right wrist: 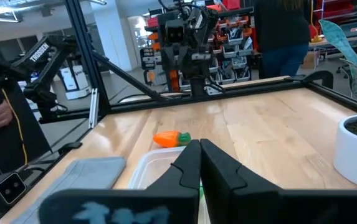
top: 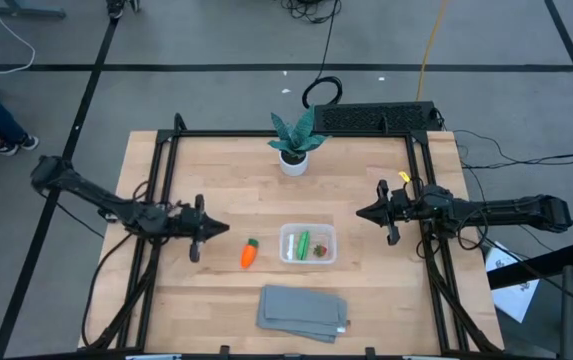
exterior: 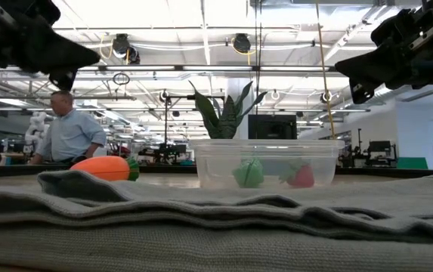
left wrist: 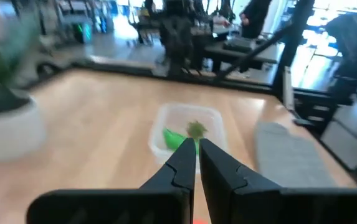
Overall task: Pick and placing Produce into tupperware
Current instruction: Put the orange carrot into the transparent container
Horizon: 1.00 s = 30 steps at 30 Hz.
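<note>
Overhead, left gripper (top: 218, 230) raised near carrot (top: 249, 254), right gripper (top: 364, 212) raised, fingers together

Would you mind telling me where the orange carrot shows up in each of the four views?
High view: carrot left of the tupperware.
Low view: carrot left of the tupperware.
Left wrist view: not clearly visible.
Right wrist view: carrot just beyond the tupperware.
Shared landmark: the tupperware.

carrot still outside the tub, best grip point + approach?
Grip the carrot across its orange body, from straight above, jaws closing across its width. It lies flat on the table with the green top toward the far edge, apart from the tupperware. The left gripper, shut, is nearest.
</note>
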{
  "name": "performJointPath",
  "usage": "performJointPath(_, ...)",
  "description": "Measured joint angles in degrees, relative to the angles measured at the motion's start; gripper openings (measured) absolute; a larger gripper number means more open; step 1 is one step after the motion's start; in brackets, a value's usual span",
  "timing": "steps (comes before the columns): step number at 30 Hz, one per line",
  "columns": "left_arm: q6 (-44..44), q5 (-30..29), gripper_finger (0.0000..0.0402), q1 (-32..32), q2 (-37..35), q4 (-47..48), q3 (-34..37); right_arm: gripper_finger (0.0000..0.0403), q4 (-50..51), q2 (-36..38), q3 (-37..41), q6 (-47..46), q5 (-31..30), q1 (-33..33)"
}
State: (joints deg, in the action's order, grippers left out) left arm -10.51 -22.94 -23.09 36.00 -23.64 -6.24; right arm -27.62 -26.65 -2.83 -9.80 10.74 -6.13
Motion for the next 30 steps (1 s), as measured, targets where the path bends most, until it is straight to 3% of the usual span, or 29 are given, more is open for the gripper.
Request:
performJointPath(3, -4.3, 0.0, 0.0026, -2.1, 3.1, -1.4, 0.0, 0.0, 0.0, 0.0, 0.0, 0.0, 0.0, 0.0)
performJointPath(9, -4.4, 0.0, 0.0026, -5.4, 8.6, -6.0, -3.4, 0.0, 0.0, 0.0, 0.0, 0.0, 0.0, 0.0)
performJointPath(15, -5.4, -4.2, 0.0026, -6.6, 13.4, 10.5, -16.7, 0.0, 0.0, 0.0, 0.0, 0.0, 0.0, 0.0)
performJointPath(21, -13.1, -9.4, 0.0026, -6.5, 19.9, 28.3, -28.9, 0.0, 0.0, 0.0, 0.0, -0.3, 0.0, 0.0)
performJointPath(30, -33.8, -4.0, 0.0026, -3.9, 27.8, 41.1, -35.3, 0.0, 1.2, 0.0, 0.0, -1.0, 0.0, 0.0)
